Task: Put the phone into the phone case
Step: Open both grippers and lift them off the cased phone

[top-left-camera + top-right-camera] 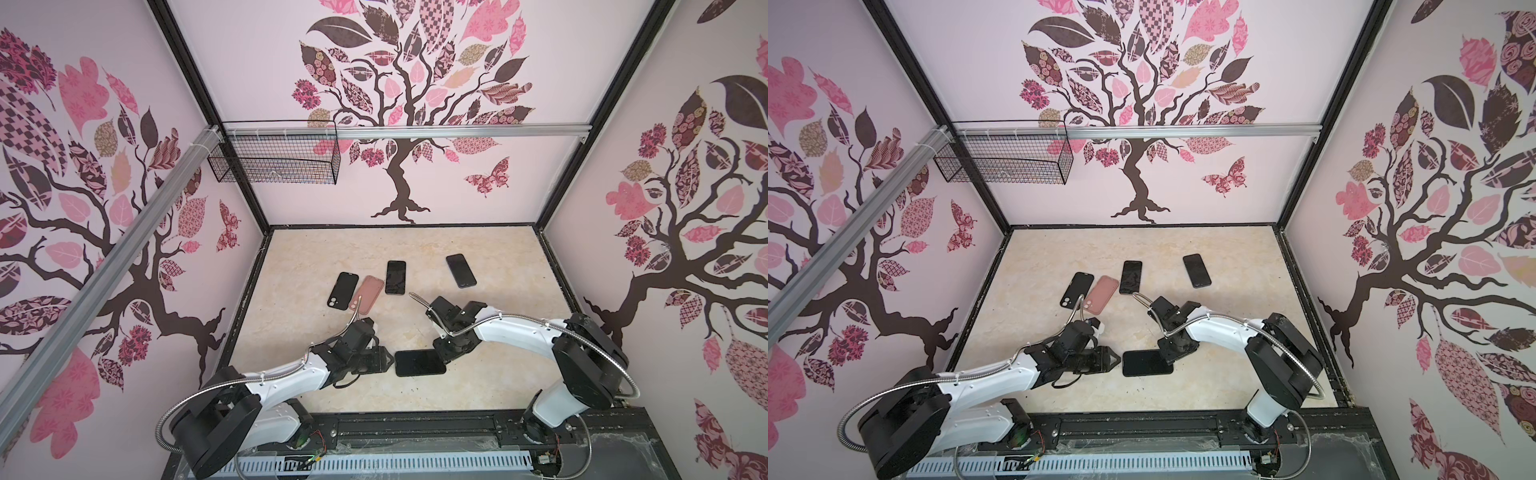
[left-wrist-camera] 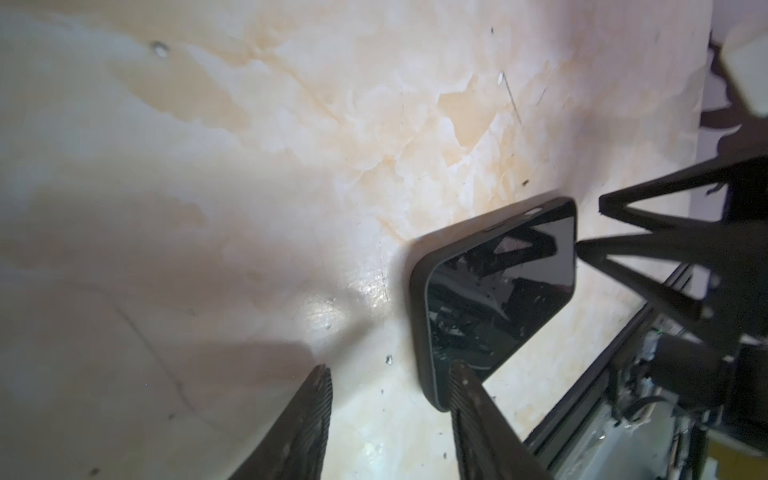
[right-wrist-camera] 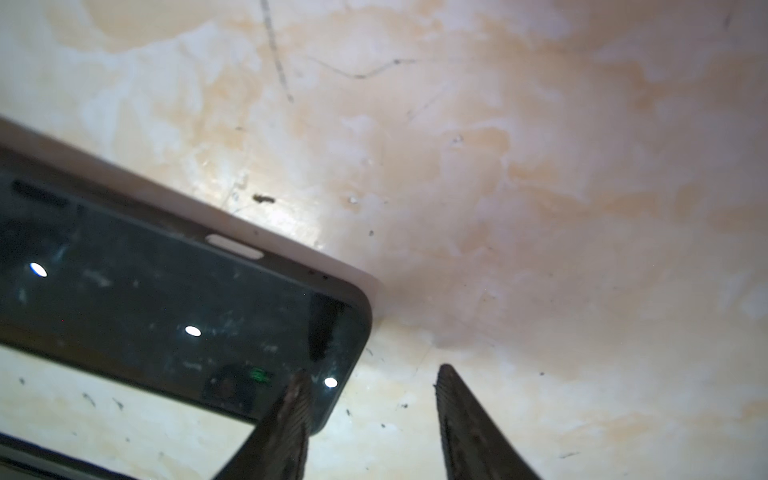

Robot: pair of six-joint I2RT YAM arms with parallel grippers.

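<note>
The left gripper (image 2: 390, 368) had its two fingers apart, and nothing was between them. The right gripper (image 3: 372, 371) was the same: fingers apart, holding nothing.

The phone (image 1: 419, 362) lay flat on the table (image 1: 332, 257), right between the two grippers. Its long side ran from one gripper to the other. The left gripper was just beside the phone's left short end. The right gripper was at the phone's right short end, with one finger (image 3: 291, 415) over a corner. I could not tell if it touched. Both arms looked about as near to the phone.

A dark phone case (image 2: 419, 324) seemed to wrap the phone's edges, so I think the phone was already in.

Farther back from the phone lay a pink case (image 1: 368, 295) and another dark phone (image 1: 395, 277).
</note>
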